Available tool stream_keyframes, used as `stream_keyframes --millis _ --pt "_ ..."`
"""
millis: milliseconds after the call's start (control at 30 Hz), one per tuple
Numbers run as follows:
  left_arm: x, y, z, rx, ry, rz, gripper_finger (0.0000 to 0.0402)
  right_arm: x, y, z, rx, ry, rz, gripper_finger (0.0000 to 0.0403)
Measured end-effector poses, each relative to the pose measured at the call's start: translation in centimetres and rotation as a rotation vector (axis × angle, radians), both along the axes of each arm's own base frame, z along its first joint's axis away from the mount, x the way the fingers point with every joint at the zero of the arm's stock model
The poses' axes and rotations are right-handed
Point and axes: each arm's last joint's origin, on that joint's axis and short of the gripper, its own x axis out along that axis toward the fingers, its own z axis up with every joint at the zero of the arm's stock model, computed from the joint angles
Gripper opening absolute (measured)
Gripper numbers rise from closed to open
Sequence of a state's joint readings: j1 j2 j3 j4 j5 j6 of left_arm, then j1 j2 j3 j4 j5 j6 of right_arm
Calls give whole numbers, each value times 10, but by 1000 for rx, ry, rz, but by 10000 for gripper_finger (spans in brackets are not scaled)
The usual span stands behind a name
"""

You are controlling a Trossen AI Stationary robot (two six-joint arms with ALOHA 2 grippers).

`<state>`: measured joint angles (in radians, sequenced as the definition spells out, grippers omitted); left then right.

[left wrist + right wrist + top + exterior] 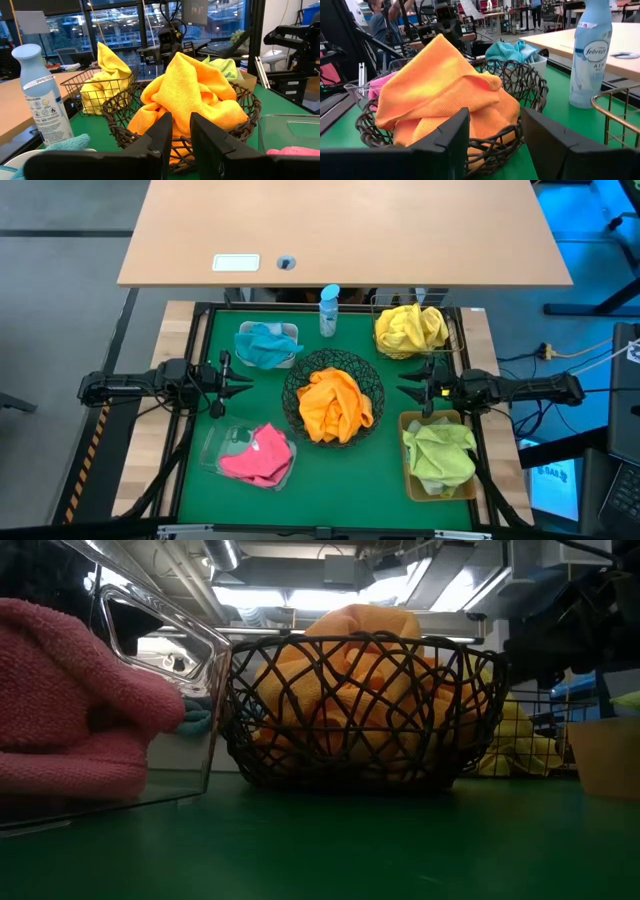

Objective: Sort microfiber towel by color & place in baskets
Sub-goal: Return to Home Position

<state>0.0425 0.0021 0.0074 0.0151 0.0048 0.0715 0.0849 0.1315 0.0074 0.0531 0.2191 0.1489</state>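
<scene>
The orange microfiber towel (335,408) fills the round black wire-mesh bowl (291,392) in the middle of the green tabletop (385,480). It lies at 3 o'clock from the left end effector (243,386) and at 9 o'clock from the right end effector (404,390), near both but touching neither. Both end effectors hold nothing, the left one's fingers narrowly parted and the right one's wider.

Blue-capped bottle (329,311), upright on green mat (390,477)
</scene>
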Motion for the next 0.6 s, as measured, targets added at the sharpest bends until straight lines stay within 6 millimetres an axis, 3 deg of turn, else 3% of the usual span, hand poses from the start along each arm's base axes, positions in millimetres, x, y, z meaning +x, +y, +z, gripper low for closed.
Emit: stream_keyframes --millis 600 --pt "0 0 0 0 0 0 64 -8 2 9 -121 -98 99 179"
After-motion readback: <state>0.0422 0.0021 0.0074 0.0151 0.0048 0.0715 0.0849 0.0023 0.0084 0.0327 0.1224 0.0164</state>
